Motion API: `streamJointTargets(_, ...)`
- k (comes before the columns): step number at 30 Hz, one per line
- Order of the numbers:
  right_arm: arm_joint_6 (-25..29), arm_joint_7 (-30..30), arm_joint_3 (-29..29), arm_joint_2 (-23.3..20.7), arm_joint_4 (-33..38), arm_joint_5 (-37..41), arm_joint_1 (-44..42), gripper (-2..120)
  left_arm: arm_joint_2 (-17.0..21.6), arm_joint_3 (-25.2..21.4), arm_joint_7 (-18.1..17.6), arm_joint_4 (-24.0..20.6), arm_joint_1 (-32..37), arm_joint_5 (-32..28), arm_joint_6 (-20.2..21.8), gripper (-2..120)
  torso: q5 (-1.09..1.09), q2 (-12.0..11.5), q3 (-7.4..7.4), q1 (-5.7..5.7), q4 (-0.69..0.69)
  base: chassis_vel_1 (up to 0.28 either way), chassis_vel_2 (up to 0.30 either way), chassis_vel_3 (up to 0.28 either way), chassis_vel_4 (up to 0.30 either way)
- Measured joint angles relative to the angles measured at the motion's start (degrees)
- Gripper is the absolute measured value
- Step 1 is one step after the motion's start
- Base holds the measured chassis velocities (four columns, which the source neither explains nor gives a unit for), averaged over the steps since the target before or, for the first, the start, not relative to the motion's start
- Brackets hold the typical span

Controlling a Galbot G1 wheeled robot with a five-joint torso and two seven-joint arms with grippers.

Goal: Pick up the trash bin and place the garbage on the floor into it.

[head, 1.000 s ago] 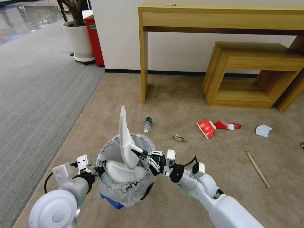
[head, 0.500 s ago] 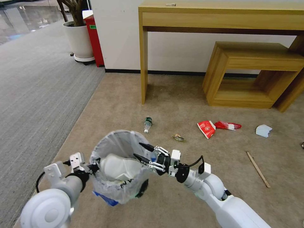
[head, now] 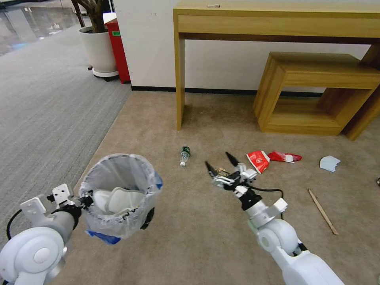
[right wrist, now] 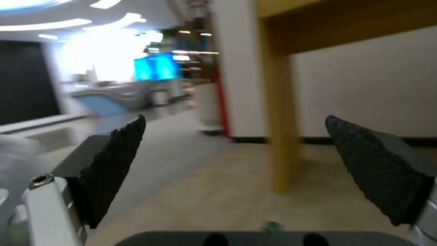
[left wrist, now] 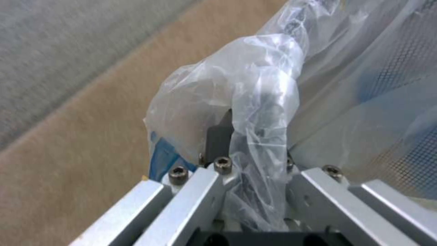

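Left gripper clenches the trash bin rim, bin held off the carpet. Right gripper, fingers spread and empty, hovers directly over the crushed can, nearer than the bottle.

Open floor between trash bin and right gripper

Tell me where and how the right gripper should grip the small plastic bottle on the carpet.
Grip the plastic bottle across its clear middle, coming straight down. It lies flat, pointing away from the desk, so the open right gripper probably needs its fingers turned to straddle the body's sides.
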Motion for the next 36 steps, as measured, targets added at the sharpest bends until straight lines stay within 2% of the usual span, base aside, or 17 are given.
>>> streamJointTargets(1, -0.1, 2.9, 1.1, 0.4, -0.4, -1.0, -0.5, 100, -0.1, -1.4, -0.1, 0.1, -0.4, -0.4, 0.0, 0, 0.01, 0.0, 0.0, 0.0, -0.01, 0.0, 0.0, 0.0, 0.0)
streamJointTargets(2, -0.1, 2.9, 1.1, 0.4, -0.4, -1.0, -0.5, 100, -0.1, -1.4, -0.1, 0.1, -0.4, -0.4, 0.0, 0, 0.01, 0.0, 0.0, 0.0, -0.01, 0.0, 0.0, 0.0, 0.0)
streamJointTargets(4, -0.1, 6.6, 2.4, 0.7, -1.4, -1.3, -0.9, 100, 0.5, -3.4, -0.1, 0.8, -0.6, -1.2, 0.0, 0, 0.0, 0.0, 0.0, 0.0, 0.0, 0.0, 0.0, 0.0, 0.0)
streamJointTargets(6, 0.2, 7.2, 2.7, 0.8, -2.0, -1.0, -0.9, 100, 0.9, -4.6, 0.0, 1.2, -0.5, -1.7, 0.0, 0, 0.01, 0.0, 0.0, 0.0, 0.0, 0.0, 0.0, 0.0, 0.0)
streamJointTargets(19, 1.5, 5.3, 0.1, 3.1, -2.8, 0.0, -0.2, 100, 1.6, -8.6, -0.5, 1.4, 0.4, -6.1, 0.0, 0, 0.01, 0.0, -0.01, 0.0, 0.01, -0.025, 0.017, 0.026, -0.021)
streamJointTargets(36, 2.4, 4.3, 0.7, 3.0, -3.4, 0.0, -0.5, 100, 1.3, -7.5, 0.2, 1.9, 0.2, -6.2, 0.0, 0, 0.02, 0.0, 0.0, 0.0, -0.01, -0.229, 0.224, 0.22, -0.218)
